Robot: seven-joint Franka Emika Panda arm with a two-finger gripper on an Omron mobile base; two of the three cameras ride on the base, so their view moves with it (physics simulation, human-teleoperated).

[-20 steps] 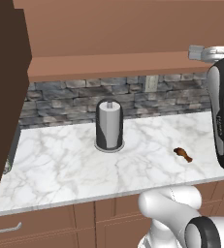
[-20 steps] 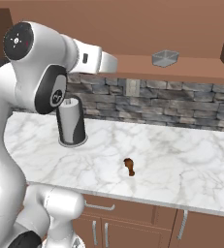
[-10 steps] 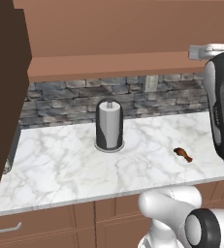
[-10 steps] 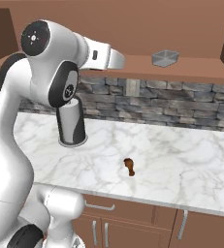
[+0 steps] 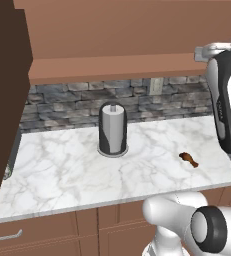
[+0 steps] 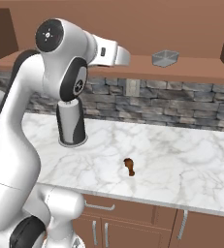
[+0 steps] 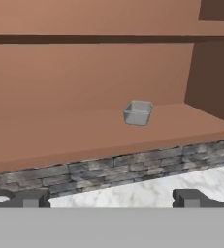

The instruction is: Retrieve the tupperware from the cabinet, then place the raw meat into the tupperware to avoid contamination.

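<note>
On the bottom shelf of the open cabinet [image 6: 191,72] the tupperware [image 6: 165,58] is seen, a small grey see-through container standing upright and alone on the brown board; in the hand view it [image 7: 137,113] sits near the middle of the shelf, with the cabinet's side wall to its right. Below the shelf a grey stone backsplash [image 6: 181,101] is seen, and under that the white marble desk [image 6: 181,164]. The raw meat [image 6: 129,166] is laid on the desk, a small reddish-brown chunk near the front edge, well apart from the tupperware above. Further along the desk a paper towel roll [image 5: 112,129] is stood upright close to the backsplash, apart from the meat [image 5: 188,159]. The fingers [image 7: 112,198] are spread wide with nothing between them, raised in front of the shelf and kept well short of the tupperware. A dark cabinet door [image 5: 4,100] is swung open at the left.
</note>
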